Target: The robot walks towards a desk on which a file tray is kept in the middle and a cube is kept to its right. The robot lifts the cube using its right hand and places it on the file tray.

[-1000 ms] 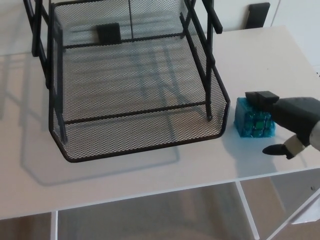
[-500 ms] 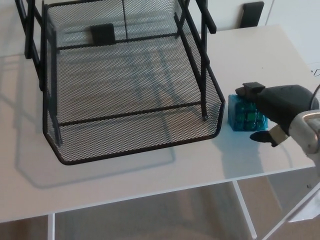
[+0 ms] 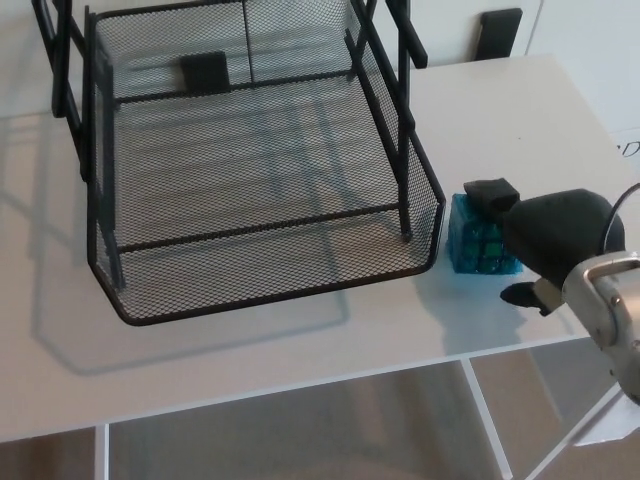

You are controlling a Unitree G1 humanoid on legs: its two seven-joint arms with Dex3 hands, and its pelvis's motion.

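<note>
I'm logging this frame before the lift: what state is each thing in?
file tray: upright on the desk, bottom shelf empty.
cube: resting on the desk, just right of the file tray, not lifted.
right hand: open, one finger over the cube, thumb apart on the near side.
left hand: not in view.

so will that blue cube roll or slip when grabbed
Probably won't roll: the cube sits flat-faced on the desk. Its glossy translucent surface suggests hard plastic, so likely rigid but maybe slippery. It's smaller than the right hand, so probably light.
</note>
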